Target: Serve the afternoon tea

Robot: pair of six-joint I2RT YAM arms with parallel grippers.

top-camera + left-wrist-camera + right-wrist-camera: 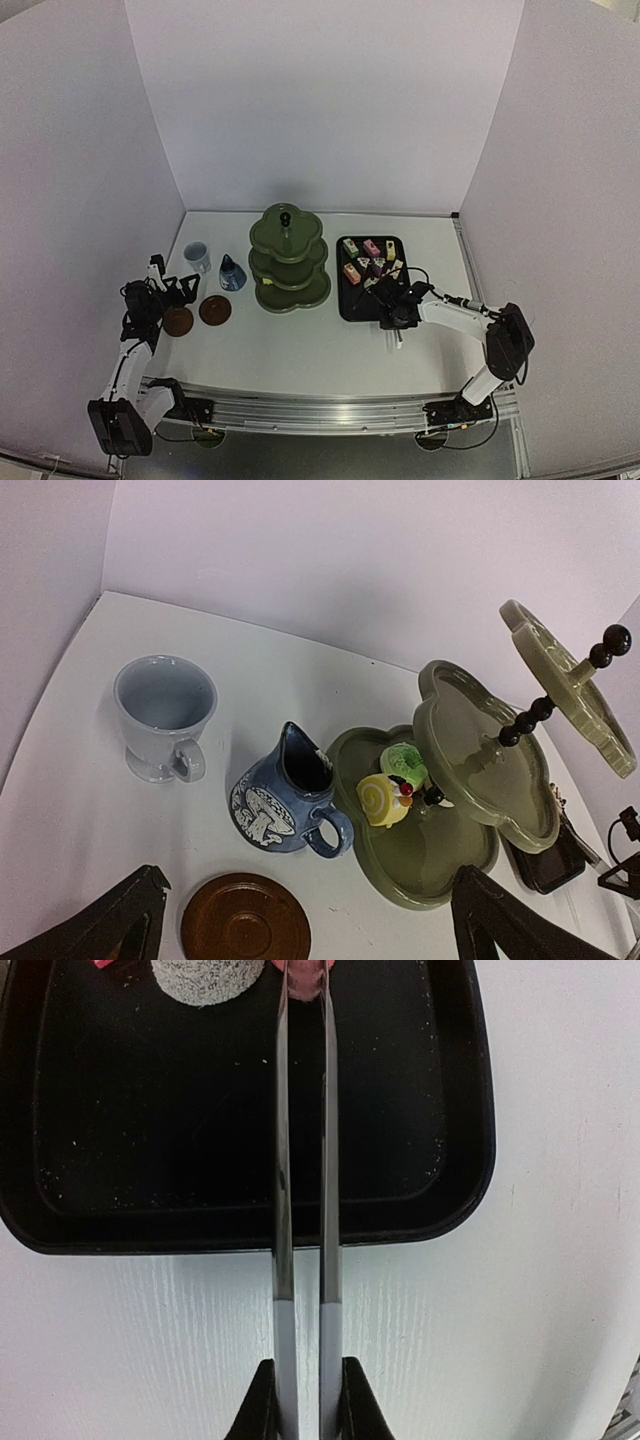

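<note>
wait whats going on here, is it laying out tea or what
The right gripper is shut on the thin metal tongs, which reach over the black tray toward a pink cake at the edge of its wrist view. The left gripper hangs open near the coasters; the cup and blue jug stand beside them, not on them. A yellow swirl cake and a green cake sit on the bottom tier of the green stand.

place: lab test booth; evidence: 3 white panel walls [320, 100]; aluminium mounting rail [320, 412]
</note>
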